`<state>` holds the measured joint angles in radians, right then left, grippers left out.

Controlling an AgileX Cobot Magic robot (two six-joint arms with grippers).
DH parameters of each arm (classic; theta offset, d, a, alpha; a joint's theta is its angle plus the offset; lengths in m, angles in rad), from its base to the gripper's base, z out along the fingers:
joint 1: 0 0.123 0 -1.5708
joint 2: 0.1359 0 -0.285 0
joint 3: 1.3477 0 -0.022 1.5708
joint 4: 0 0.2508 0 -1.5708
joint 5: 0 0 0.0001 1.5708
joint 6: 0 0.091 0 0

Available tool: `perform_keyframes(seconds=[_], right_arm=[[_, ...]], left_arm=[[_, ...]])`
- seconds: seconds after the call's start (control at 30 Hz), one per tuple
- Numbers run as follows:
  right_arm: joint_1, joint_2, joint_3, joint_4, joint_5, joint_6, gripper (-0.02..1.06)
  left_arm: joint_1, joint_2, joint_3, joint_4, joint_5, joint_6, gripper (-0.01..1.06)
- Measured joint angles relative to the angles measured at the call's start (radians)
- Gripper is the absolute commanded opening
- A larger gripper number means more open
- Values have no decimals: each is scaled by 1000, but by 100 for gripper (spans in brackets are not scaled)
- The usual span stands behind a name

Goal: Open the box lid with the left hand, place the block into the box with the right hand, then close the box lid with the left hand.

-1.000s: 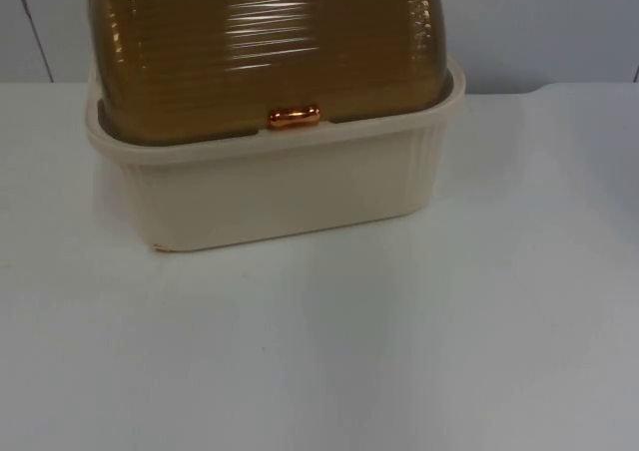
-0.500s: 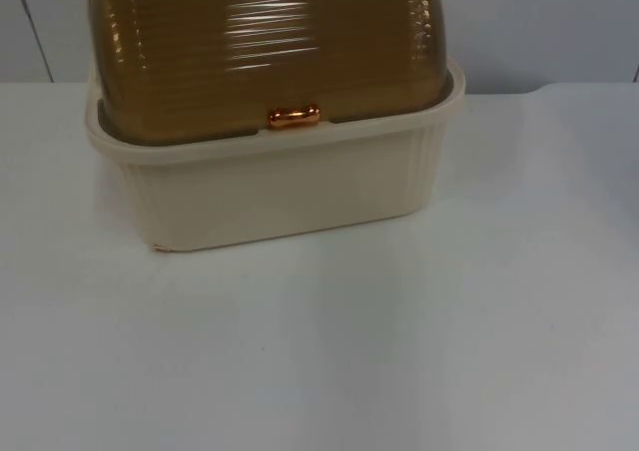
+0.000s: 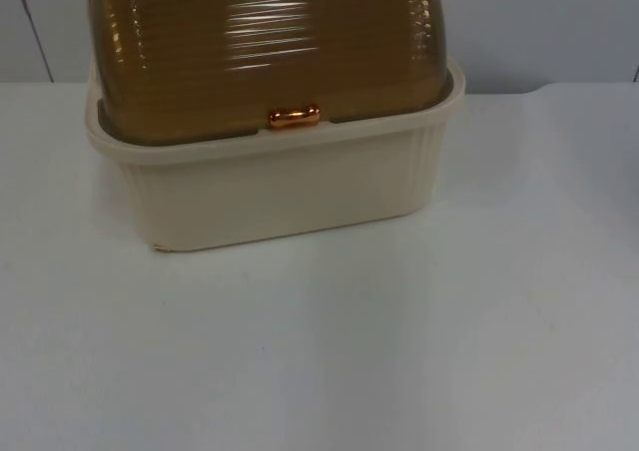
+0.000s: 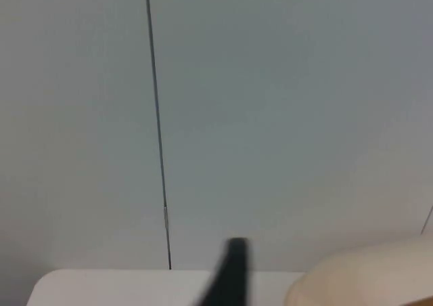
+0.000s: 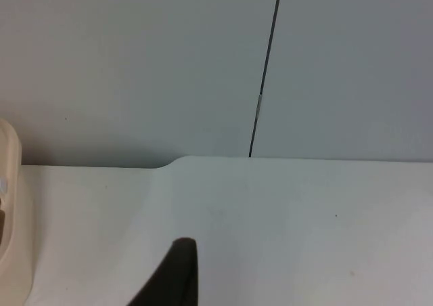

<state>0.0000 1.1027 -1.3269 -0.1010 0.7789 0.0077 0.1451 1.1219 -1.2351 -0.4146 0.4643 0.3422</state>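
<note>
A plain white tabletop [image 3: 399,351] runs back to a grey partition wall [image 3: 549,22]. Thin dark seams [image 5: 265,69] split the wall into flat panels. The light is soft and even, leaving faint shadows on the white surface.

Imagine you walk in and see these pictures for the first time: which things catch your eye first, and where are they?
First comes the cream box at the back of the white table, against the grey wall. Its ribbed brown see-through lid is shut, with a shiny copper handle at the front edge. One black fingertip of the left tool stands near the box's rim; one of the right tool stands over bare table.
</note>
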Motion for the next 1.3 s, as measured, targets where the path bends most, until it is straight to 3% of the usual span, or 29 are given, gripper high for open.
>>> perform_keyframes(seconds=[0.13, 0.47, 1.3], right_arm=[[0, 0, 0, 0, 1, 0, 105], [0, -12, 0, 2, 4, 2, 105], [0, -41, 0, -2, 19, 2, 105]], left_arm=[[0, 0, 0, 0, 0, 0, 105], [0, 0, -2, 0, 67, 42, 105], [0, 0, -2, -73, 18, 27, 105]])
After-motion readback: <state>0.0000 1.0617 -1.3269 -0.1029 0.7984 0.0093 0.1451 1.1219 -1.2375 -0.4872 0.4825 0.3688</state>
